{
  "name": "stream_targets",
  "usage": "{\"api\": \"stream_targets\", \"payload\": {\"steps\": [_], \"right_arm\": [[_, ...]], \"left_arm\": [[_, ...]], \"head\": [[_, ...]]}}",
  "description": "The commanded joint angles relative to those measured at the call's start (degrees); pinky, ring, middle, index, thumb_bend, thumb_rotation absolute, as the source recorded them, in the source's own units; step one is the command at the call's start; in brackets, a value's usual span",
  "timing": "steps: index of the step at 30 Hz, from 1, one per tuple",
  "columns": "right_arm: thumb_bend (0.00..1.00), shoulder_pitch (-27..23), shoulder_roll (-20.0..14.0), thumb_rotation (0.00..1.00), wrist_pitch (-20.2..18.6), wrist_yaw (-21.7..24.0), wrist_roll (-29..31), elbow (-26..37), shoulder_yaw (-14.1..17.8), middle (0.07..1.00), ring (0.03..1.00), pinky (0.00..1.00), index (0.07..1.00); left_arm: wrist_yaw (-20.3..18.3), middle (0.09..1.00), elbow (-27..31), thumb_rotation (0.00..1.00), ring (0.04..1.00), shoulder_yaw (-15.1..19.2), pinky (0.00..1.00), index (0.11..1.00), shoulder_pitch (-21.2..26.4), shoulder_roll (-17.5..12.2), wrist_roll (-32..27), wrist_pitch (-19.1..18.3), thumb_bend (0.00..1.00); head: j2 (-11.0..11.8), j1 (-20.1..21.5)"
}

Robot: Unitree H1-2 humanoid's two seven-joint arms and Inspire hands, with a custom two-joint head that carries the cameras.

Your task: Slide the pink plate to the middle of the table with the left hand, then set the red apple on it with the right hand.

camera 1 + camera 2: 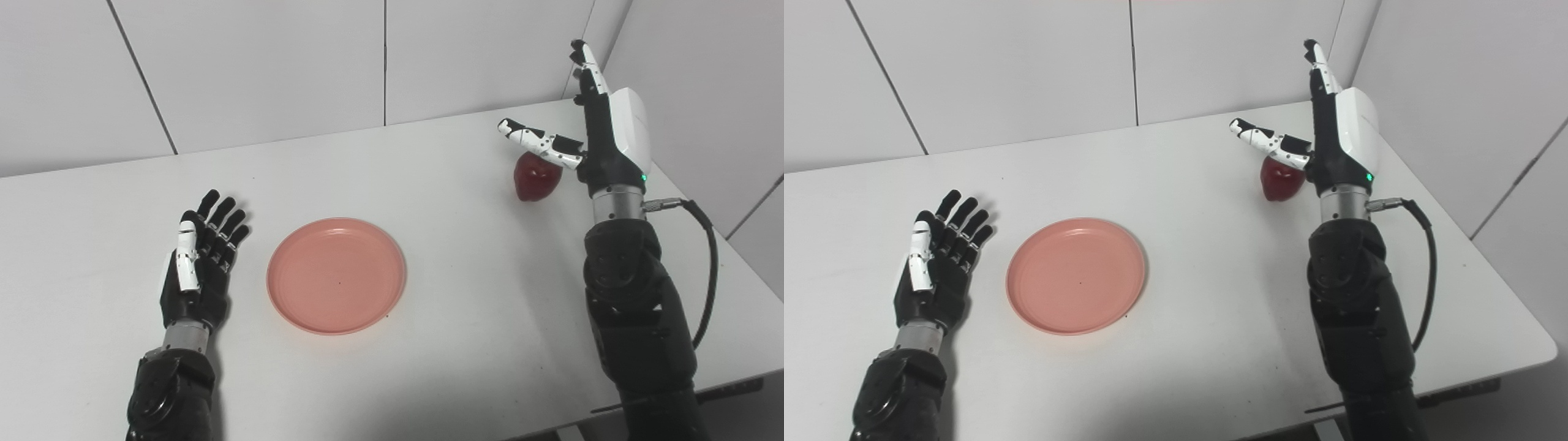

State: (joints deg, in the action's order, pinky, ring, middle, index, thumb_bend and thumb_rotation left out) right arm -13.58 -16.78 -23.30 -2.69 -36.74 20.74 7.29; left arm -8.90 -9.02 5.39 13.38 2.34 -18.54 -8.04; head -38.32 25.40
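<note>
**Left eye view: plate set near the middle, right hand poised at the apple**

Left eye view shows the pink plate (pixel 336 275) lying flat on the white bench (pixel 429 343), and every place below is given from that plate. It sits roughly at the bench's centre, a little toward the robot's left, and it holds nothing. Judging by where it lies, the sliding step looks done or nearly so.

Just to the left of the plate, apart from its rim, is the left hand (pixel 199 263). Its fingers are spread and extended, palm turned toward the plate, and it grips nothing. That posture suits a hand that pushes a dish sideways with its open side, not one that pinches it; now it seems to be standing clear so the plate is free for loading.

Well to the right of the plate and farther back, near the bench's far right corner, rests the red apple (pixel 536 177). The right hand (pixel 597 131) stands right beside it, raised edge-on with fingers pointing upward and the thumb stretched out above the fruit toward the plate. This hand is wide open and has hold of nothing; whether it touches the apple's skin I cannot tell. Such a wide spread probably makes room for the round fruit before closing.

Picking up the apple and carrying it to the plate appears to be what remains.
</note>
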Motion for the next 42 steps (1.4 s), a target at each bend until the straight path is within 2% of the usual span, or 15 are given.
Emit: {"api": "stream_targets", "payload": {"steps": [1,6,15,30,34,42], "right_arm": [[0.98,-1.96,-2.02,0.53,-1.15,0.73,-0.69,0.47,0.60,0.949,0.881,0.75,0.963],[1.00,-1.98,-3.32,0.52,-2.67,1.99,-0.83,-1.30,0.99,0.972,0.910,0.77,0.982],[1.00,-2.25,-4.45,0.52,-3.07,1.15,-1.13,-6.20,0.98,0.976,0.917,0.77,0.988],[1.00,-3.50,-5.48,0.51,-2.84,1.03,-0.53,-14.42,-0.12,0.966,0.870,0.67,0.991],[1.00,-3.86,-5.81,0.50,-2.38,0.99,0.49,-16.91,-0.43,0.982,0.895,0.71,0.999],[1.00,-4.64,-6.34,0.50,-2.71,0.99,1.66,-19.83,-1.63,0.992,0.907,0.72,1.000]], "left_arm": [[0.24,0.903,-2.07,1.00,0.895,0.49,0.91,0.891,-0.50,-0.58,-0.26,-0.88,0.35],[0.42,0.897,-2.27,1.00,0.888,0.87,0.90,0.887,-0.38,-0.60,-0.42,-0.71,0.35],[0.27,0.895,-2.08,1.00,0.888,1.06,0.90,0.883,-0.49,-0.69,-0.58,-0.90,0.35],[0.56,0.889,-0.85,1.00,0.882,1.46,0.89,0.873,-0.72,-0.62,-1.09,-2.33,0.36],[0.40,0.889,-0.58,1.00,0.882,1.43,0.89,0.874,-0.85,-0.76,-1.19,-2.67,0.35],[0.10,0.889,-0.46,1.00,0.881,1.28,0.89,0.875,-1.07,-0.98,-1.14,-2.57,0.35]], "head": [[0.09,-0.01],[0.06,-0.12],[-0.25,-0.31],[-0.82,-0.59],[-1.04,-0.64],[-1.36,-0.81]]}}
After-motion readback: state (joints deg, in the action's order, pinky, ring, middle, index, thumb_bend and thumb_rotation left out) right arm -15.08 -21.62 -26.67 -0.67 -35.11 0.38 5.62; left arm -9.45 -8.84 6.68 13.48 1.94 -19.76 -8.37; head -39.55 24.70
